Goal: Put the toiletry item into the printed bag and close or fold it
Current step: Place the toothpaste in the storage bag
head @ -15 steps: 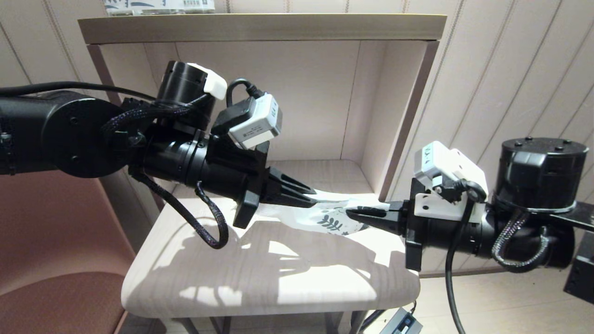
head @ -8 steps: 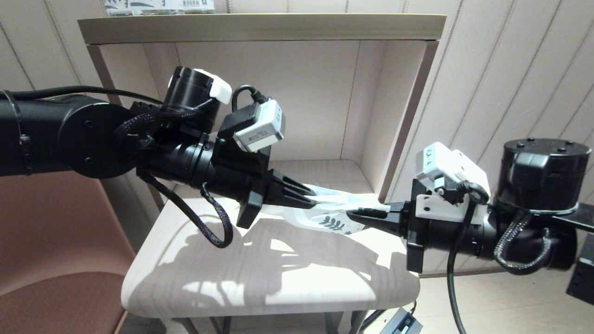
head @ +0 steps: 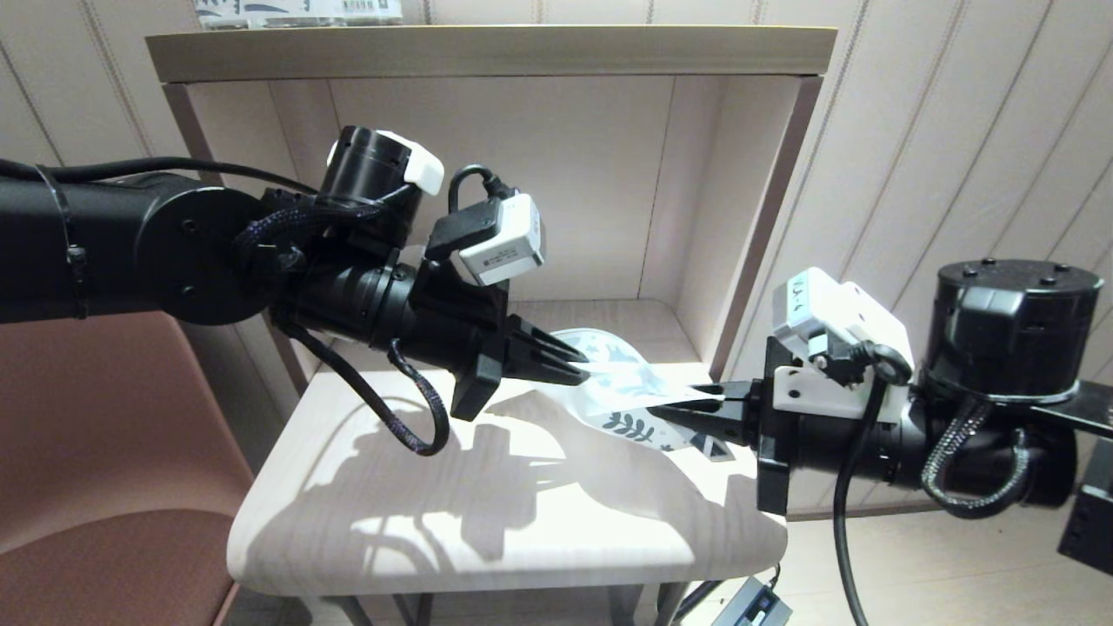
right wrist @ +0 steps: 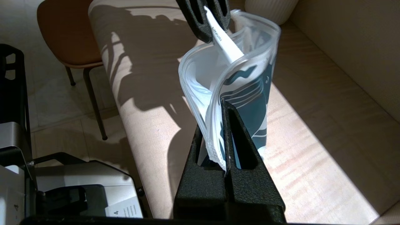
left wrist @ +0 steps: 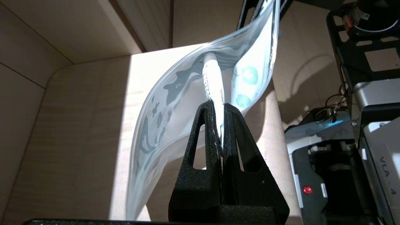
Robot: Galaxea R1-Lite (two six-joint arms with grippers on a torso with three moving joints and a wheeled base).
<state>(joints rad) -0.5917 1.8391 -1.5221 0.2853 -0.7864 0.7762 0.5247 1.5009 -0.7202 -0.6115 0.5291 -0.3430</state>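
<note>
Left gripper (head: 581,372), fingers clamped on the toiletry item (left wrist: 214,87), which I have pushed tip-first into the printed bag (head: 622,396). Right gripper (head: 687,409) pinches the bag's edge above the table (head: 487,522). Compared with a second ago, the bag bulges open and higher.

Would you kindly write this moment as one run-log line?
left gripper: shut on toiletry item, tip entering bag mouth | right gripper: shut on printed bag edge, held above bench | bag open
</note>
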